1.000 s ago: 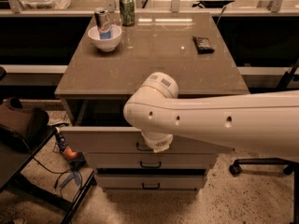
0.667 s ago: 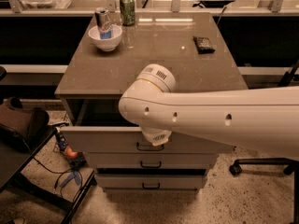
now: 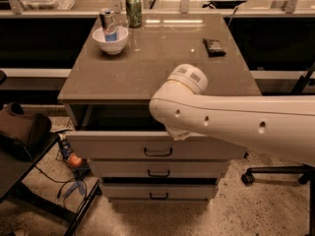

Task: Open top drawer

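Note:
The top drawer (image 3: 118, 145) is the widest grey-beige front, with a thin black bar handle (image 3: 158, 152) at its centre. It stands pulled out a little, with a dark gap between its upper edge and the tabletop. My white arm (image 3: 221, 119) reaches in from the right, its elbow (image 3: 184, 80) over the table's front edge. Its end dips down to the drawer's upper edge (image 3: 179, 133), just above the handle. The gripper is partly hidden behind the arm there, its fingertips showing below.
Two narrower drawers (image 3: 197, 168) (image 3: 128, 191) sit below. On the tabletop (image 3: 147, 63) are a white bowl (image 3: 110, 41) holding a can, a green can (image 3: 133, 10) and a dark packet (image 3: 214, 46). A dark bag (image 3: 19, 132) and cables (image 3: 74, 161) lie left; a chair base (image 3: 266, 173) stands right.
The arm's elbow has shifted to the right and a little toward the back of the table. The top drawer front stands about where it was.

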### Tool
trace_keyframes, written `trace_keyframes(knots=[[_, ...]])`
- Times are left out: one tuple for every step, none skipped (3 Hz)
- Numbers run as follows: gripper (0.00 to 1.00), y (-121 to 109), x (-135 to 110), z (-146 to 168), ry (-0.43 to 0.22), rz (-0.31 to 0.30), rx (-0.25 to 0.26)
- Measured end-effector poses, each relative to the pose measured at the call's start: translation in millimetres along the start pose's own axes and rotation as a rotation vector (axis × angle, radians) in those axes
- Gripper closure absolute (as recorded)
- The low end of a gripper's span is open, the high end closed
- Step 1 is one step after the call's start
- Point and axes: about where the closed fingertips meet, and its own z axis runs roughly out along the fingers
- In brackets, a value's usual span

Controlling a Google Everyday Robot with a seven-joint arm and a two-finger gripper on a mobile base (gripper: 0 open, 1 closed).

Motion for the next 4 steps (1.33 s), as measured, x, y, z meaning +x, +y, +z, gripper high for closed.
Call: trace_keyframes(knots=[[1.0, -17.1, 22.6, -1.2, 0.008, 0.037, 0.056], [0.85, -25.6, 38.1, -6.0, 0.026, 0.064, 0.077], [0.88, -25.4, 38.8, -6.7, 0.027, 0.065, 0.078], [1.0, -25.1, 39.4, -7.4, 0.029, 0.065, 0.078]])
